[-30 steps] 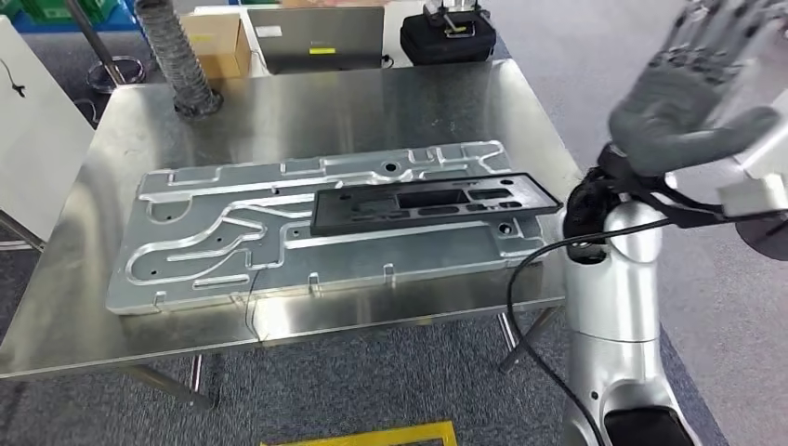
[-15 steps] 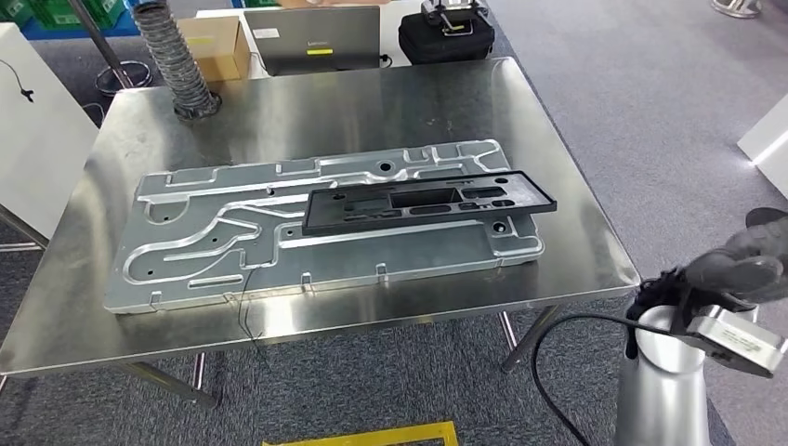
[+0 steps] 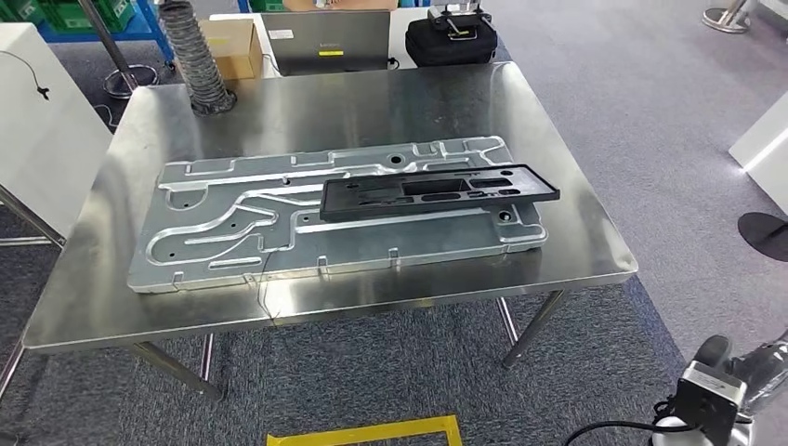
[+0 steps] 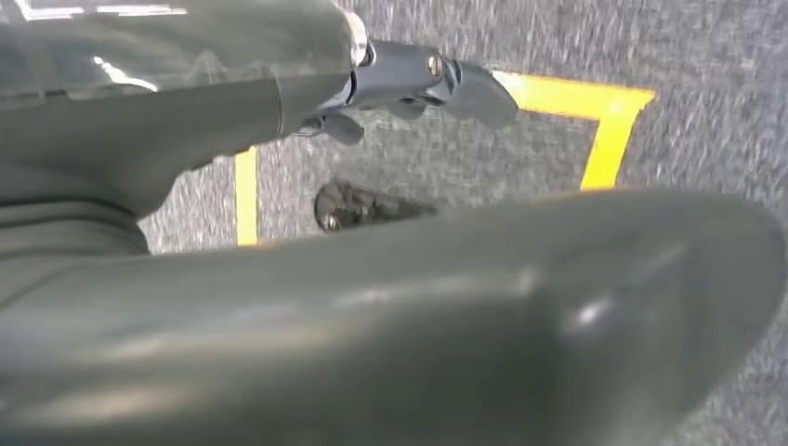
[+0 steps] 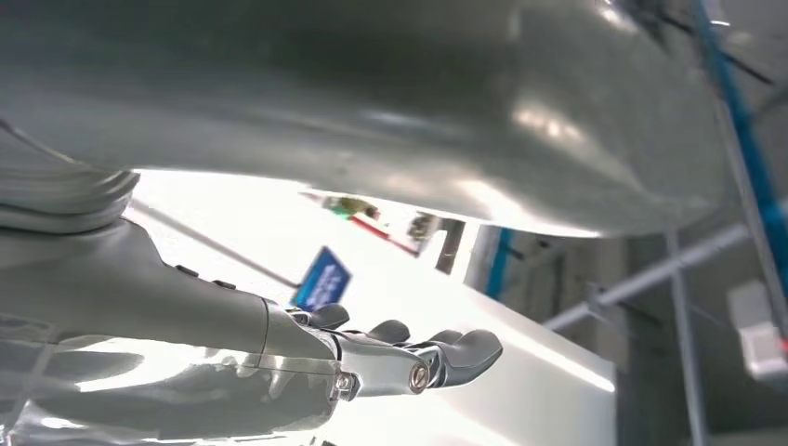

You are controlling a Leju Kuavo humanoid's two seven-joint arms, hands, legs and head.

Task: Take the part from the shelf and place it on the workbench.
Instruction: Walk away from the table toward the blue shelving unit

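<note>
The black part (image 3: pixel 437 192), a long flat frame with cut-out slots, lies on the right half of a large machined silver plate (image 3: pixel 223 232). The plate rests on the steel workbench (image 3: pixel 372 102). My right arm (image 3: pixel 729 390) hangs low at the bottom right, off the workbench and well away from the part. In the right wrist view my right hand (image 5: pixel 279 334) holds nothing, its fingers (image 5: pixel 446 358) stretched out. My left hand (image 4: pixel 372 279) hangs over grey carpet with its fingers (image 4: pixel 427 79) extended and nothing in them.
A corrugated hose (image 3: pixel 190 56) stands on the workbench's far left corner. Behind the bench are a cardboard box (image 3: pixel 232 46), a laptop (image 3: pixel 330 42) and a black bag (image 3: pixel 451 37). A white cabinet (image 3: pixel 46 121) stands at left. Yellow tape (image 3: pixel 367 432) marks the floor.
My right arm has dropped from raised beside the bench's right edge to low at the bottom right. The view has shifted slightly. The black part stays on the plate.
</note>
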